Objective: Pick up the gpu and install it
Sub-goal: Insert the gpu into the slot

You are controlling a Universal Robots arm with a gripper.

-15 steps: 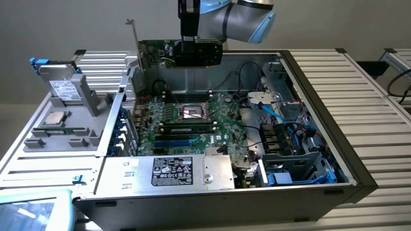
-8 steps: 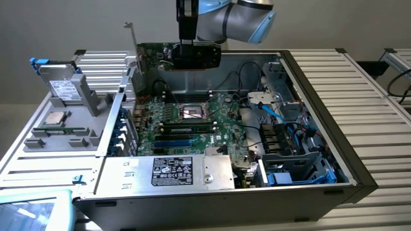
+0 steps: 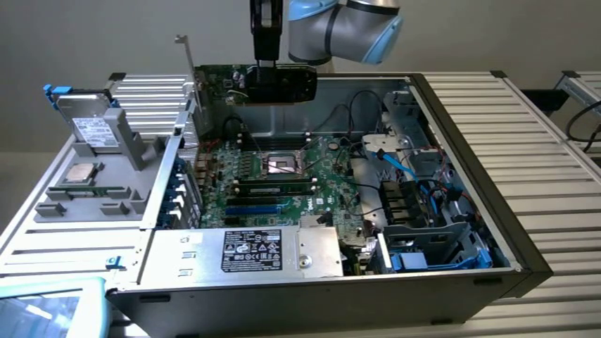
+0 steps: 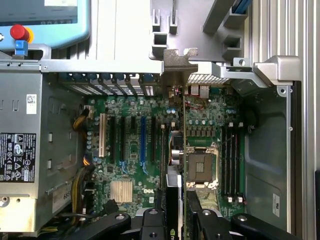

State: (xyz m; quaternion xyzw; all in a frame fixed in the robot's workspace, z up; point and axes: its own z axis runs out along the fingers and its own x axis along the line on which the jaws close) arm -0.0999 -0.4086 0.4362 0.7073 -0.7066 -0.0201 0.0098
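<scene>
A slatted metal table (image 3: 530, 120) is set before a plain grey wall (image 3: 84, 35), and an open case (image 3: 488, 232) is laid on its side on it.

In the exterior view, a pale blue pendant (image 3: 47, 310) is seen nearest, at the exterior view's left corner. Just behind it, a labelled power supply (image 3: 249, 250) is mounted along the case's near wall. Beyond this, the green motherboard (image 3: 272, 201) is spread over the case floor, with a bare socket (image 3: 281, 165) near its middle. A drive (image 3: 89, 127) is propped on a grey tray (image 3: 94, 186) at the exterior view's left, outside the case.

Farthest back, the gpu (image 3: 253, 84) is held raised above the motherboard's far end and is seated in no slot. Its black cooler is turned toward the camera and its metal bracket toward the exterior view's left. The tool (image 3: 267, 65) is closed on the gpu's upper edge, below the grey and blue arm (image 3: 343, 28).

From the wrist view, the gpu (image 4: 176, 165) is seen edge-on, gripped between the tool (image 4: 175, 222) fingers (image 4: 150, 220). It hangs over the motherboard (image 4: 130, 150) between the expansion slots and the socket (image 4: 200, 167). The red button on the pendant (image 4: 45, 20) and the power supply (image 4: 20, 155) label are also shown there.
</scene>
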